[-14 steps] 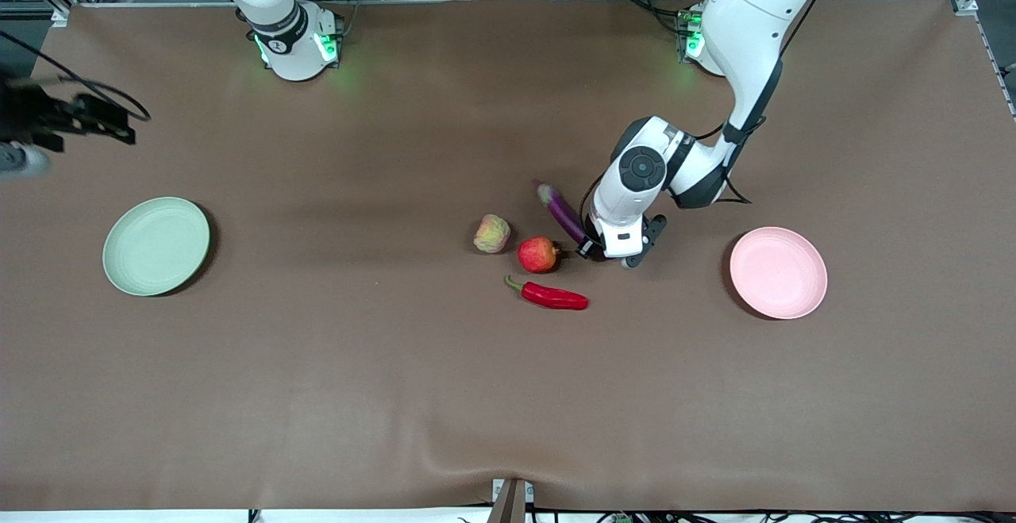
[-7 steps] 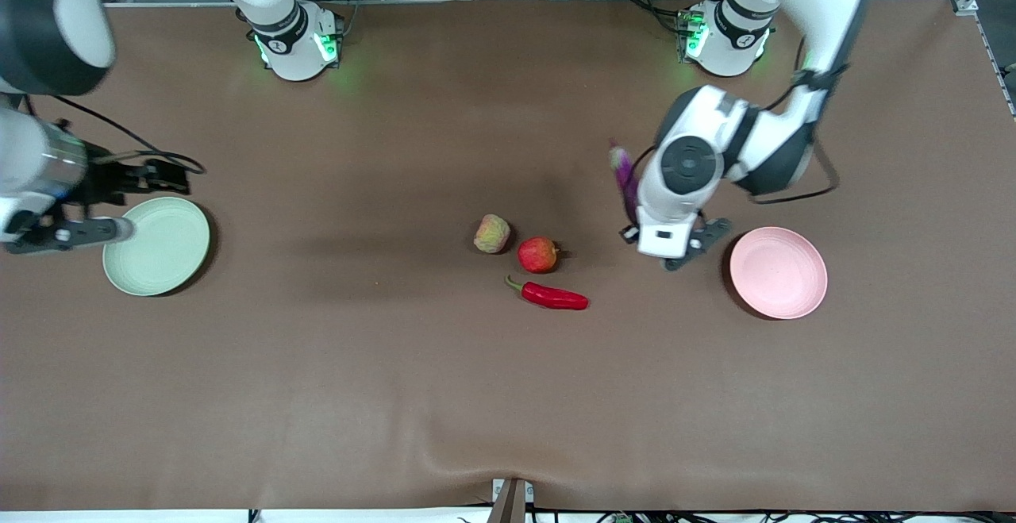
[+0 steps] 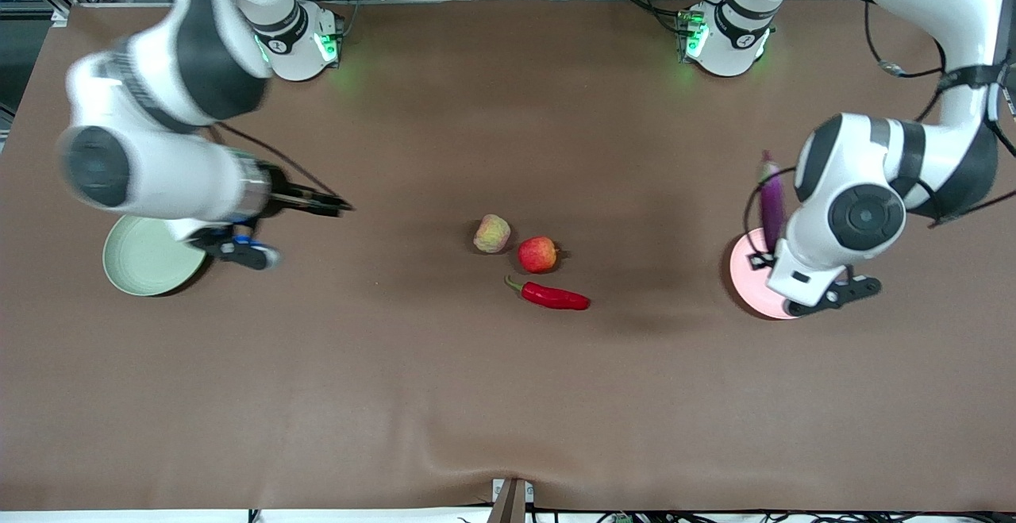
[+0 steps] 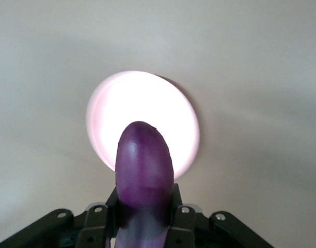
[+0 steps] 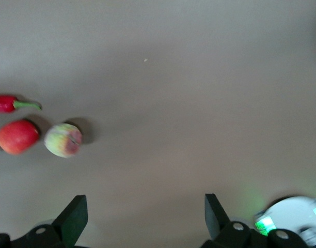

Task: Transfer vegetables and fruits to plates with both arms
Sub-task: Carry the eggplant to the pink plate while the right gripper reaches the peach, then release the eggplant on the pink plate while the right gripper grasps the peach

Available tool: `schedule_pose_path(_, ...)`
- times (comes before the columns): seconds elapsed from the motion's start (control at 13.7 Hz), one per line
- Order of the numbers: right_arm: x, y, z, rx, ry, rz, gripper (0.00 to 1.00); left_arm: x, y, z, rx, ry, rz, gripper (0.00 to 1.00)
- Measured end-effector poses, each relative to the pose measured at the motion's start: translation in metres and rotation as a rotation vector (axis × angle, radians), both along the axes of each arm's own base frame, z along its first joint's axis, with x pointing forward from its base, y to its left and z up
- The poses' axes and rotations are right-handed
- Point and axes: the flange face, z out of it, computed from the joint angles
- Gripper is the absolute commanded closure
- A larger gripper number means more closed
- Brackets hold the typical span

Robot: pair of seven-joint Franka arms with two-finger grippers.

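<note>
While the right gripper [image 3: 321, 204] hangs spread wide over bare table by the green plate [image 3: 143, 263], the left gripper [image 4: 145, 219] (over the pink plate [image 4: 104, 111]) pinches the eggplant [image 4: 144, 170]; the fruit and chili lie mid-table.

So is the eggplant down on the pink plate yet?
Not yet. The eggplant hangs above the pink plate, clamped in the shut left gripper.
</note>
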Motion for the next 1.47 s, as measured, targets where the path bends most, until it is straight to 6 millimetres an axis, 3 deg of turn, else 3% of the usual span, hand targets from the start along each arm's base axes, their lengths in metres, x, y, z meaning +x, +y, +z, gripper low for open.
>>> schedule_pose_path(0.29,-0.02,0.11,-0.054,-0.052,-0.015,-0.145,0.0,0.024,0.045,-0.074,0.017,0.011,-0.091,0.97)
schedule_pose_path(0.44,-0.03,0.155,-0.089,-0.05,-0.052,-0.156,0.0,0.028,0.065,-0.091,-0.009,0.013,-0.103,0.96)
schedule_pose_path(0.59,-0.037,0.185,-0.128,-0.037,-0.095,-0.17,0.0,0.029,0.08,-0.094,-0.062,0.021,-0.08,0.96)
schedule_pose_path(0.81,-0.044,0.204,-0.184,-0.056,-0.108,-0.216,0.0,0.028,0.1,-0.099,-0.166,0.011,-0.03,0.93)
schedule_pose_path(1.03,-0.05,0.21,-0.22,-0.077,-0.094,-0.208,0.0,0.029,0.089,-0.111,-0.191,-0.016,-0.048,0.93)
schedule_pose_path(1.32,-0.052,0.218,-0.232,-0.068,-0.115,-0.209,0.0,0.029,0.081,-0.135,-0.206,-0.006,-0.058,0.88)
schedule_pose_path(1.47,-0.056,0.221,-0.238,-0.071,-0.114,-0.203,0.0,0.031,0.081,-0.139,-0.211,-0.021,-0.061,0.81)
